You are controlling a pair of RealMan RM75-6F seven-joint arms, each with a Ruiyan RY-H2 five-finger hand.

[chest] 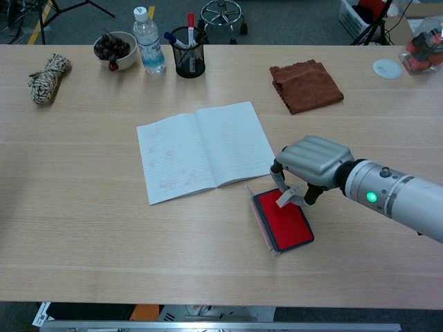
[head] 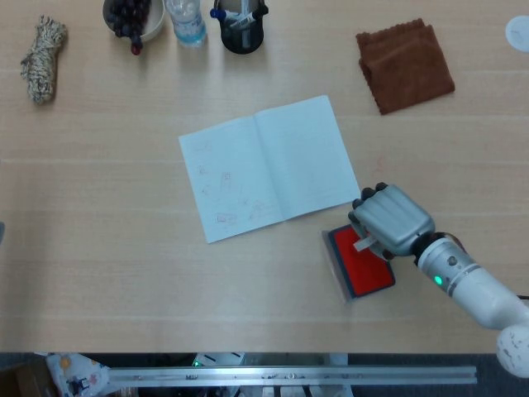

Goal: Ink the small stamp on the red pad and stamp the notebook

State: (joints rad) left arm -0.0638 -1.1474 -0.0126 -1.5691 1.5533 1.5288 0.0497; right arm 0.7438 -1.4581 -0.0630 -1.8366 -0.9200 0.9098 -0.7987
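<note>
An open notebook [head: 269,165] [chest: 204,149] lies flat at mid-table, with faint red marks on its left page. The red ink pad [head: 366,266] [chest: 285,223] sits open just in front of the notebook's near right corner, its lid standing along the left edge. My right hand [head: 390,218] [chest: 313,161] hovers over the pad's far end, knuckles up. Its curled fingers pinch a small pale stamp [head: 364,245] [chest: 284,197] that points down at the red surface. Whether the stamp touches the ink is unclear. The left hand is outside both views.
A brown cloth [head: 405,64] [chest: 305,86] lies at the far right. Along the far edge stand a black pen cup [head: 242,25] [chest: 187,52], a water bottle [chest: 149,41], a bowl of dark fruit [chest: 115,48] and a rope bundle [head: 43,59] [chest: 48,77].
</note>
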